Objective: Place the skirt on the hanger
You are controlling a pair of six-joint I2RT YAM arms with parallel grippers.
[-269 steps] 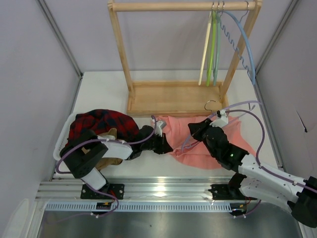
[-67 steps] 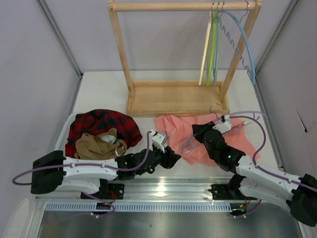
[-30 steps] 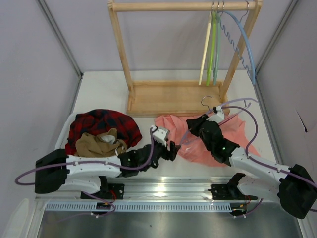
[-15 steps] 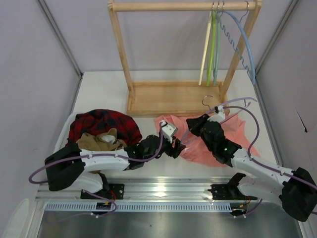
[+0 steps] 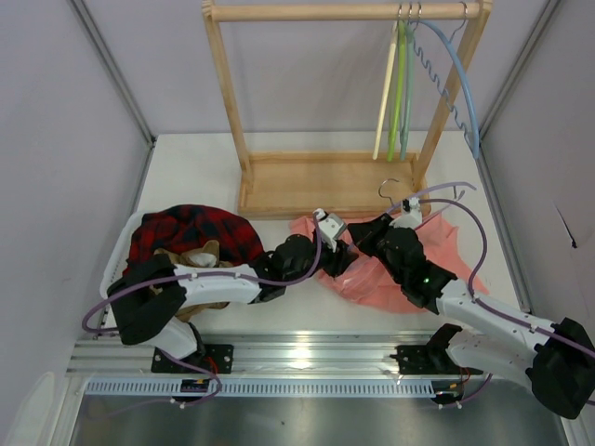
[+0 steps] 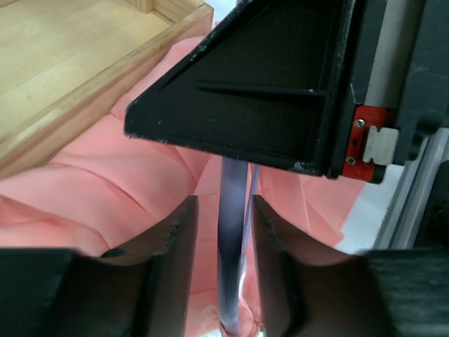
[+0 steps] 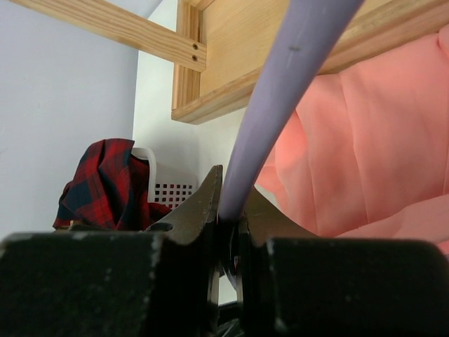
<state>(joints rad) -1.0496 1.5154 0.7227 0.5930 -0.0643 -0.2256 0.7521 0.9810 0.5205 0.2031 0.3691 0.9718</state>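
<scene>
The salmon-pink skirt (image 5: 446, 243) lies crumpled on the table in front of the wooden rack; it also shows in the left wrist view (image 6: 105, 182) and the right wrist view (image 7: 365, 147). My right gripper (image 5: 364, 234) (image 7: 230, 203) is shut on the lilac hanger (image 7: 295, 77), held slanted above the skirt, its silver hook (image 5: 389, 190) pointing to the rack. My left gripper (image 5: 342, 255) (image 6: 223, 203) is open; its fingers straddle the hanger's bar (image 6: 230, 267) with a gap on each side, right below the right gripper.
The wooden rack (image 5: 325, 184) stands at the back, with cream and green hangers (image 5: 398, 84) and a light blue hanger (image 5: 457, 79) on its rail. A white basket (image 5: 113, 265) at the left holds the red-and-black plaid garment (image 5: 191, 230) and a tan garment (image 5: 191, 260).
My left gripper has shifted from beside the skirt's left edge a little to the right over the skirt, and now its fingers are around the hanger. The right gripper has kept hold of the hanger, barely moving.
</scene>
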